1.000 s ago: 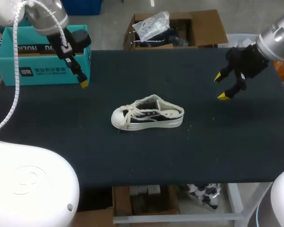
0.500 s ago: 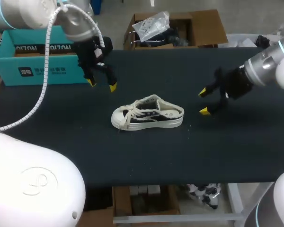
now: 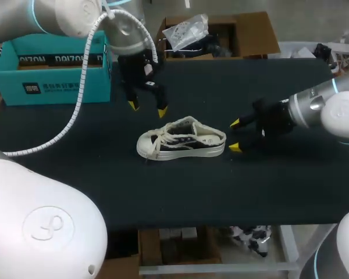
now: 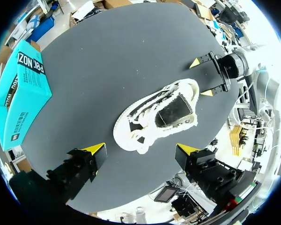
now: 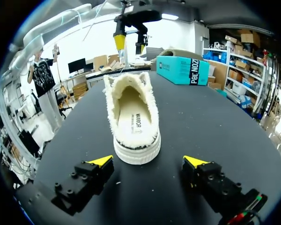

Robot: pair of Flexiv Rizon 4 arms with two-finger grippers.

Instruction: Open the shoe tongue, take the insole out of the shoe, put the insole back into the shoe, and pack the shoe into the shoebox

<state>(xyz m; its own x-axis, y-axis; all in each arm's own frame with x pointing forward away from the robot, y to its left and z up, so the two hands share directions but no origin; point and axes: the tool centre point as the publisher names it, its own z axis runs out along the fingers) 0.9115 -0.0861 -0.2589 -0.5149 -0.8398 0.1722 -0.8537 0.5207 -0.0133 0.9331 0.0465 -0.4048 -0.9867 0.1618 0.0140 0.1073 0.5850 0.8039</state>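
A cream low-top shoe (image 3: 181, 138) with dark side stripes lies mid-table, toe to the left, heel to the right. Its insole (image 5: 133, 117) shows through the wide heel opening. My left gripper (image 3: 148, 109) hangs open just behind and above the shoe's front half; in its wrist view the shoe (image 4: 157, 116) lies ahead of the spread fingers of the left gripper (image 4: 141, 149). My right gripper (image 3: 235, 135) is open, low at the heel, one fingertip on each side of it without touching. The teal shoebox (image 3: 52, 70) stands at the table's back left.
The black table (image 3: 267, 192) stretches bare in front of the shoe and to its right. From the right wrist view, my left gripper (image 5: 129, 40) hangs beyond the shoe's toe, with the shoebox (image 5: 182, 69) further back.
My left arm has swung from beside the shoebox rightward to just behind the shoe. My right arm has come down and left to the shoe's heel. The shoe has not moved.
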